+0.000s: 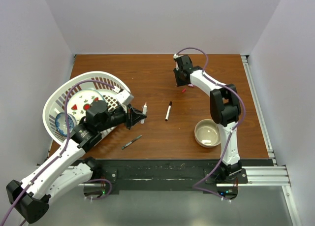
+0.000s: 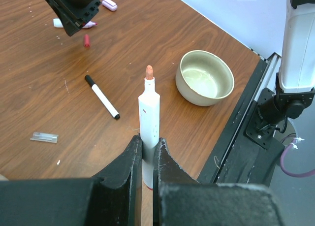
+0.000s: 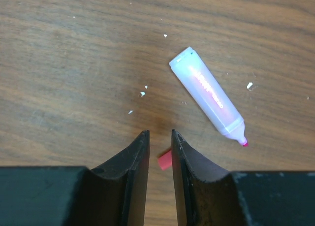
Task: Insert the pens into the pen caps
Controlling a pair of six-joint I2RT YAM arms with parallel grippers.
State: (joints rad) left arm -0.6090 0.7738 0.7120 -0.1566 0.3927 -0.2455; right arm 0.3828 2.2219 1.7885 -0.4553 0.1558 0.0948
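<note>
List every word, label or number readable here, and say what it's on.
Nothing can be read.
Pink-tipped marker: pink print along the barrel, too blurred to read.
Orange-tipped marker: no print shows.

A white-barrelled marker (image 2: 148,113), its orange-red tip bare, stands upright in the left gripper (image 2: 146,142). A second white pen (image 2: 102,97), black-ended, and a thin dark grey pen (image 1: 132,142) lie flat. The pink marker (image 3: 209,95) lies uncapped near the red cap (image 3: 165,161), with a pale pink cap (image 2: 109,4) beyond
</note>
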